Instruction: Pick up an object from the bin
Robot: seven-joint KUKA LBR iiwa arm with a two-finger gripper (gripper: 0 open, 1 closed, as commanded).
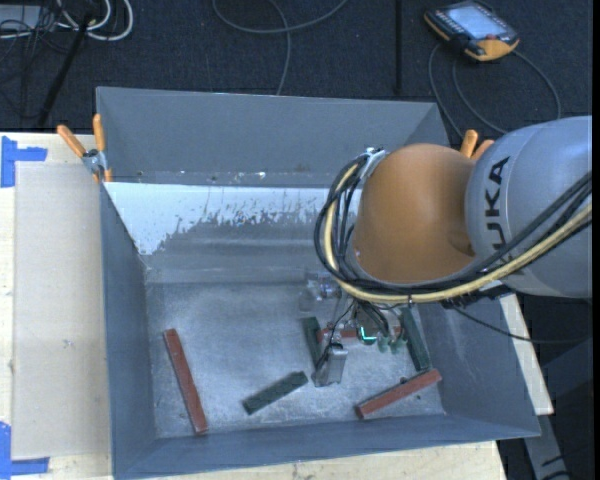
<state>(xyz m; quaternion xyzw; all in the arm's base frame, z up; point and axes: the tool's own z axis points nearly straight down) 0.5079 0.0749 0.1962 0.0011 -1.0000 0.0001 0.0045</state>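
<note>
We see the grey metal bin (230, 218) first, its sloped walls running down to a scuffed, pale-speckled floor. Over its right side reaches the arm (540, 208), with a rounded orange cover (410, 213) at the wrist and a loop of cables (332, 230) around it. Below the cover the gripper (327, 360) sits low in the bin, right of the floor's middle, and we cannot tell whether it is wide or narrow, nor whether it holds anything. On the left of the floor, well apart from it, lies a long red-brown bar (184, 380), running from upper left to lower right. A shorter red-brown bar (398, 393) lies slanted by the front right corner, near the gripper. Also near the gripper is a dark green bar (275, 392), flat on the floor near the front wall, its upper right end just beside the gripper's lower tip.
</note>
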